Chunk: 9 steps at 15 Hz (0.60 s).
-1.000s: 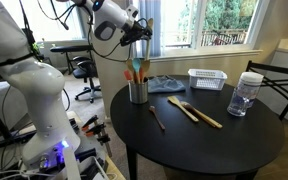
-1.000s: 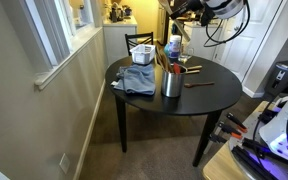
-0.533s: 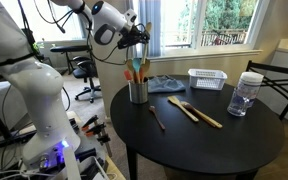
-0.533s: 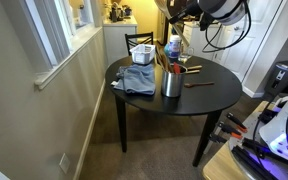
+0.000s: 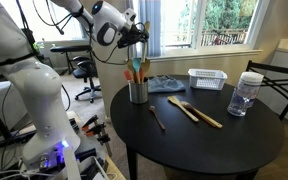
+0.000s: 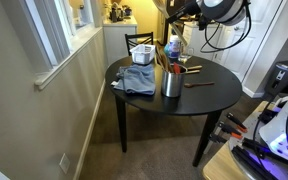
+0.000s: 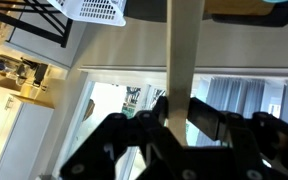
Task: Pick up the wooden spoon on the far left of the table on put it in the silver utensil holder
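My gripper (image 5: 136, 38) hangs high above the table's edge and is shut on a pale wooden spoon (image 7: 183, 60). In the wrist view the handle runs straight out from between the jaws (image 7: 177, 112). The silver utensil holder (image 5: 137, 91) stands directly below and holds several coloured utensils. The spoon points down toward it; I cannot tell whether its tip reaches among them. In an exterior view the gripper (image 6: 175, 14) is above the holder (image 6: 172, 83).
On the round black table (image 5: 204, 145) lie two wooden utensils (image 5: 194, 110) and a dark spoon (image 5: 156, 118). A blue cloth (image 5: 165, 84), a white slatted basket (image 5: 207, 78) and a clear jar (image 5: 244, 94) stand at the back. A chair (image 5: 277, 80) is beyond.
The gripper with the spoon has shifted slightly sideways above the holder. Nothing on the table has moved.
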Motion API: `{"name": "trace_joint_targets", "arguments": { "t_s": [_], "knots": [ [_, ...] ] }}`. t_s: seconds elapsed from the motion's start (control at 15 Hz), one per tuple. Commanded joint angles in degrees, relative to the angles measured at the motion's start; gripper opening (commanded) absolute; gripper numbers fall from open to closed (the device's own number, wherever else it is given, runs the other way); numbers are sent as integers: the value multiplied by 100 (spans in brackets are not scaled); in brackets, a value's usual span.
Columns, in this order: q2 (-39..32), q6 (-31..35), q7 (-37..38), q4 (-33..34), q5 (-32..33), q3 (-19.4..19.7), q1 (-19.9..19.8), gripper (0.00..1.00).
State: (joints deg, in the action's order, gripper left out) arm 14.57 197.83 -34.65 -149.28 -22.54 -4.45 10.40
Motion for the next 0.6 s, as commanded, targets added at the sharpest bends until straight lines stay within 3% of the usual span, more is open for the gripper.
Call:
{"name": "trace_joint_targets", "arguments": {
  "t_s": [0.0, 0.13, 0.2, 0.53],
  "knots": [
    [166, -37, 952, -200, 1360, -120, -425, 10],
    [119, -17, 1315, -248, 1914, -69, -486, 10],
    [94, -1, 1082, -273, 1722, 224, -124, 10],
    [58, -1, 1279, -496, 1834, 664, 345, 10]
  ]
}}
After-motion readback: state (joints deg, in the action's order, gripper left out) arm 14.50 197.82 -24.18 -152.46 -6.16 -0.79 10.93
